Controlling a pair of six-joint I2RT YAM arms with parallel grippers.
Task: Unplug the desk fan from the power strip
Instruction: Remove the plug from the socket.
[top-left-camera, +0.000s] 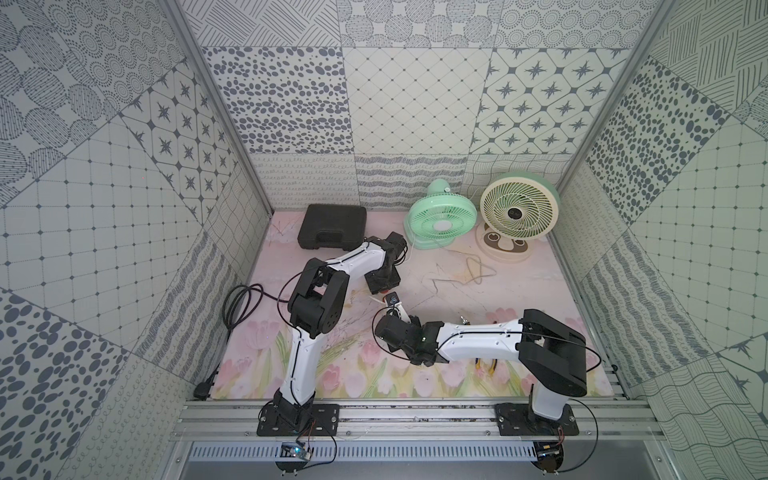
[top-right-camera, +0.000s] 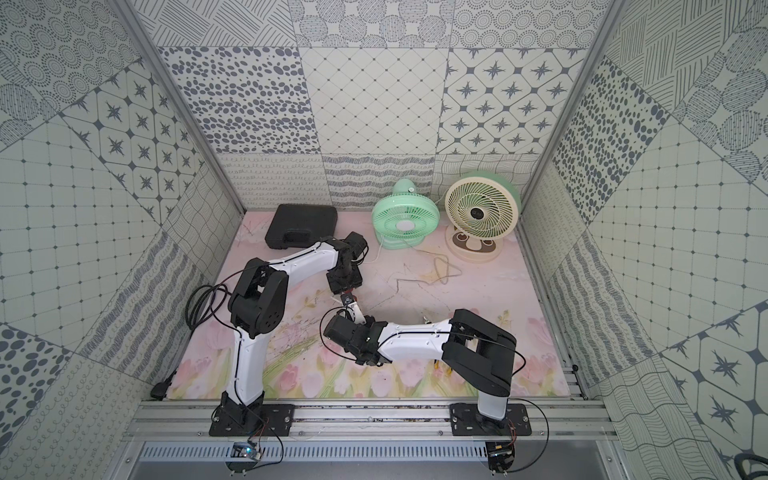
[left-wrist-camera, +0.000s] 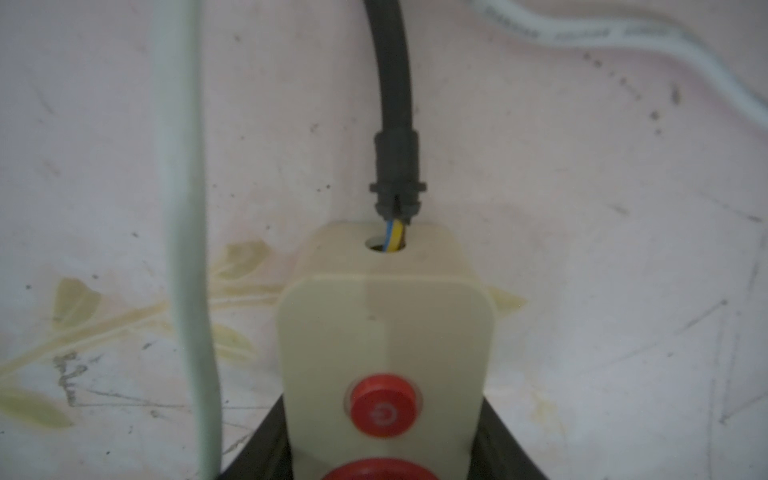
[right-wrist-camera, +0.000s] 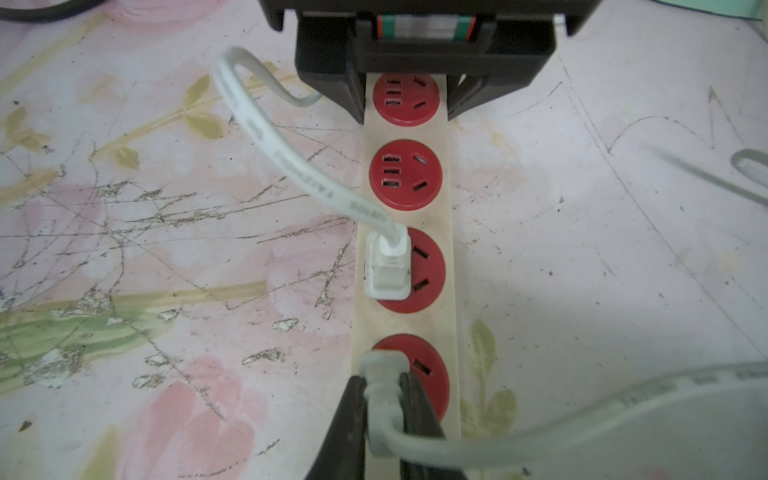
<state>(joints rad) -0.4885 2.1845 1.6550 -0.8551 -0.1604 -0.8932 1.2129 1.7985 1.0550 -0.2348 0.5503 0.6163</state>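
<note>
left hand clamps power strip | right hand pinches grey plug, seemingly seated

Green fan and cream fan side by side at worktop far-right corner. Black case at far edge. Black cord coiled at left edge.

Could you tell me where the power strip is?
In the right wrist view, the power strip runs along the mat from the left end effector clamping it to the right end effector gripping a grey plug.
</note>
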